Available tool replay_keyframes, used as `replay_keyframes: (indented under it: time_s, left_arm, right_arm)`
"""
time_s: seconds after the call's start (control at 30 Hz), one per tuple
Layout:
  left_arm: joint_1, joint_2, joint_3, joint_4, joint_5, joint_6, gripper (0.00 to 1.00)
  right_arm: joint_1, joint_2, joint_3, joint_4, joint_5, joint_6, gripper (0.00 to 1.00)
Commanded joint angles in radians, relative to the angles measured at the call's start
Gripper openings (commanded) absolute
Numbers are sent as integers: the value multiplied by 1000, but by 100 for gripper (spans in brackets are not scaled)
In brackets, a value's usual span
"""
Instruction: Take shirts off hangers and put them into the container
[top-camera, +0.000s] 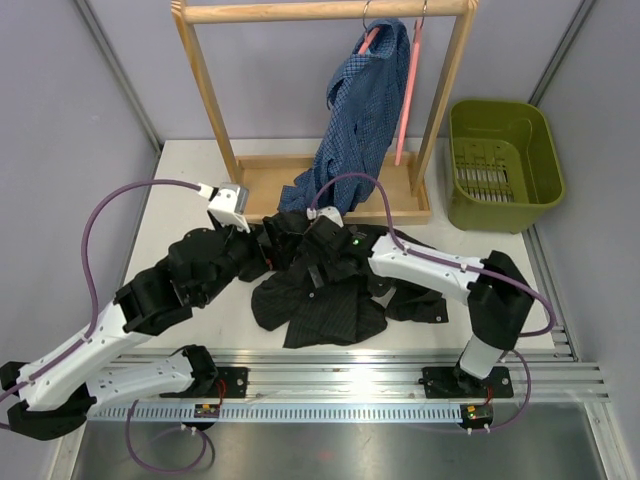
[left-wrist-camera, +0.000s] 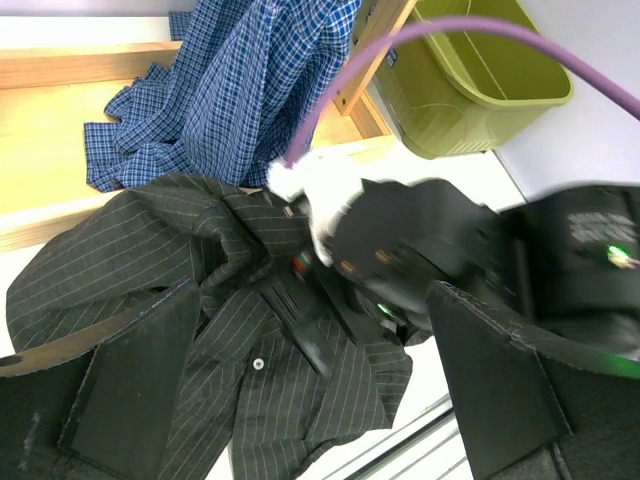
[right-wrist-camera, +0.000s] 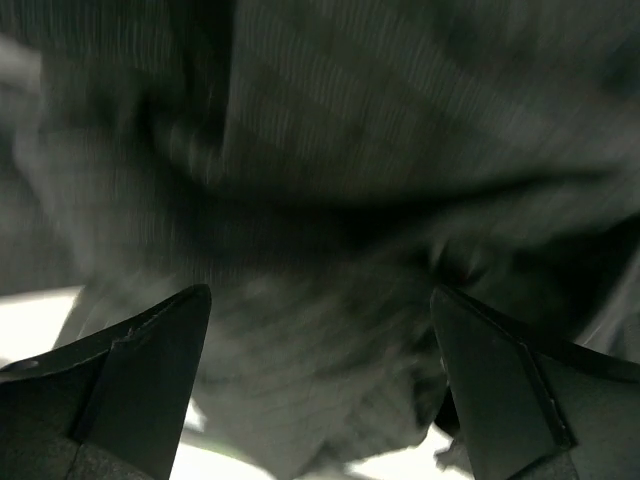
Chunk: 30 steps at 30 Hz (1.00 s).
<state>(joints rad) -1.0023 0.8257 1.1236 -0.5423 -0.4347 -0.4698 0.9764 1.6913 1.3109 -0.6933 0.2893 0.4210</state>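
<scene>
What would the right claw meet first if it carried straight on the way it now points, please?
Most likely the crumpled black thin-striped button-up shirt: it fills the view beyond the open right claw, though blur hides the gap.

A light wooden rack (top-camera: 208, 95) is set at the back of a white table (top-camera: 185, 165), base board flat on it. Near edge is taken up by what looks like slotted metal rails (top-camera: 330, 372).

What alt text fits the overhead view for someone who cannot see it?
A black striped shirt lies crumpled on the table with the left arm and right arm reaching over it. A blue checked shirt hangs on a wooden rack beside a pink hanger, and an empty olive-green bin stands at the right.
</scene>
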Motion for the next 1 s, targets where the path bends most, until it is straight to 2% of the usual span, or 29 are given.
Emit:
replay_keyframes:
  time_s: [0.0, 0.17, 0.33, 0.43, 0.73, 0.97]
  left_arm:
    - [1, -42, -11, 36, -22, -15, 99]
    - [1, -60, -36, 35, -21, -24, 99]
    - [1, -42, -39, 53, -6, -15, 99]
    - [1, -33, -28, 56, 1, -12, 99]
    - [1, -54, -36, 38, -9, -21, 99]
    - [1, -60, -36, 35, -16, -21, 99]
  right_arm:
    - [-1, 24, 132, 6, 205, -16, 99]
    - [-1, 24, 206, -38, 293, -25, 100]
    - [-11, 50, 212, 6, 364, -80, 99]
    - [-51, 91, 171, 67, 260, -79, 100]
    - [-143, 225, 19, 259, 111, -56, 99]
    - [-140, 170, -68, 282, 24, -5, 100]
